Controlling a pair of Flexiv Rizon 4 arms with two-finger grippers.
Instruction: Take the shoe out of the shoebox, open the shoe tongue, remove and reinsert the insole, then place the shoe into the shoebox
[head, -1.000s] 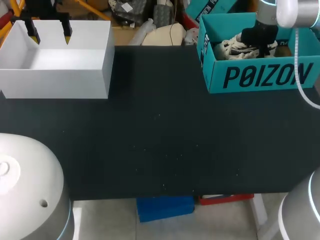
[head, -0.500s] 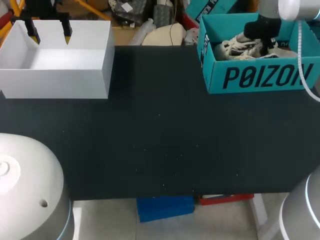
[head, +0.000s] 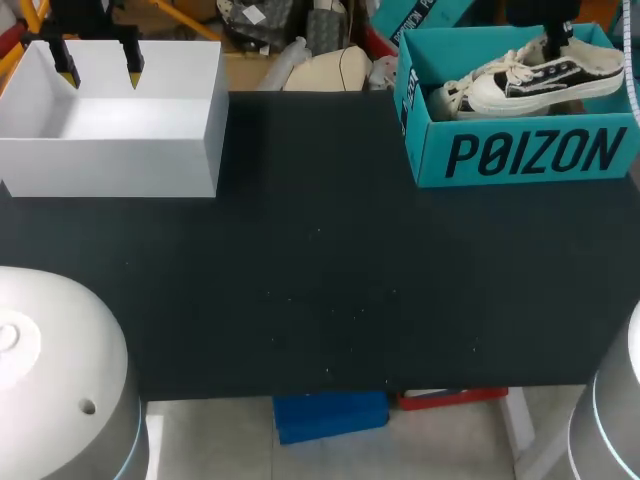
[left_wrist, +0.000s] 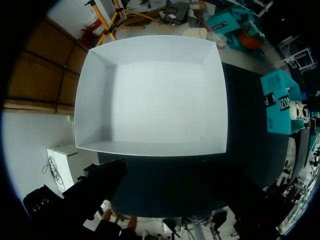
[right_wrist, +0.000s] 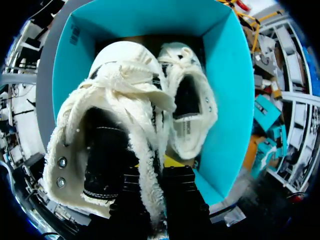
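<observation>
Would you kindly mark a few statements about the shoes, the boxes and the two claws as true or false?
1. The right claw is shut on the collar of a shoe. True.
2. The teal shoebox has no shoe lying in it. False: a second shoe lies inside.
3. The left claw hangs open over the white box. True.
4. The gripped shoe stands on the black table. False: it is over the teal shoebox, in the right claw.

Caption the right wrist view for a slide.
Right gripper shut on the fleece-lined shoe, holding it above the second shoe in the teal shoebox.
</observation>
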